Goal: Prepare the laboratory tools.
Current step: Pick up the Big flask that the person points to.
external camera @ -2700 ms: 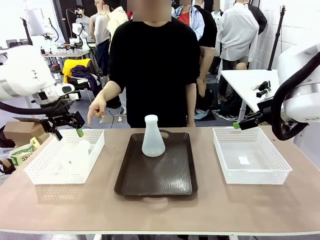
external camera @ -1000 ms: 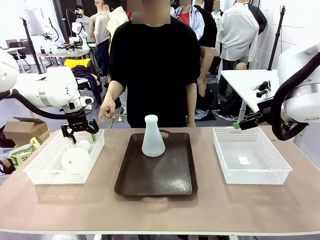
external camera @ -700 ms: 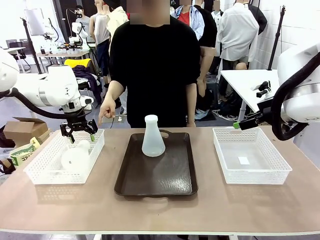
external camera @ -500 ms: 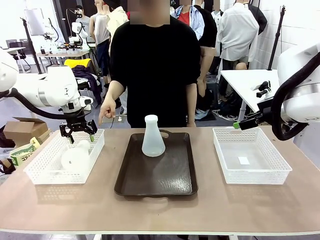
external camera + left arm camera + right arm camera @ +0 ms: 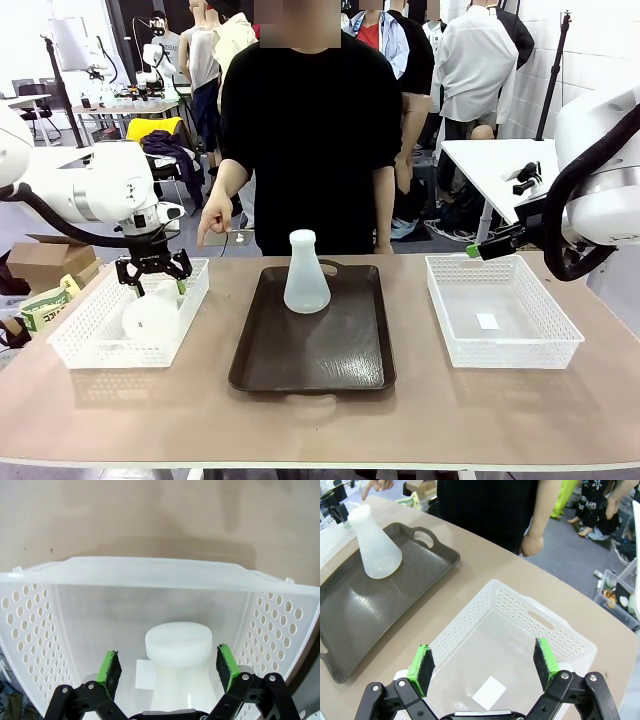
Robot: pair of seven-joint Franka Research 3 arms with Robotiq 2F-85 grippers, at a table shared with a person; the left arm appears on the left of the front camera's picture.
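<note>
One translucent whitish flask (image 5: 305, 274) stands upright on the dark brown tray (image 5: 340, 370), and the right wrist view shows the same flask (image 5: 374, 545) on the tray (image 5: 350, 615). A second flask (image 5: 151, 315) sits in the left white basket (image 5: 75, 345). My left gripper (image 5: 152, 274) hangs just over it, open. In the left wrist view the flask's neck (image 5: 178, 645) lies between the spread green pads (image 5: 111, 667) of this gripper (image 5: 168, 667), with gaps on both sides. My right gripper (image 5: 482, 668) is open and holds nothing, above the right basket (image 5: 520, 594).
The person stands at the far side of the table, with one hand (image 5: 208, 228) pointing down toward the left basket. The right basket (image 5: 520, 355) holds only a small white label. Bare tabletop runs along the near edge, in front of the tray and baskets.
My left gripper has swung in over the left basket and come down around the flask's neck, still open. The right arm and the flask on the tray have not moved.
</note>
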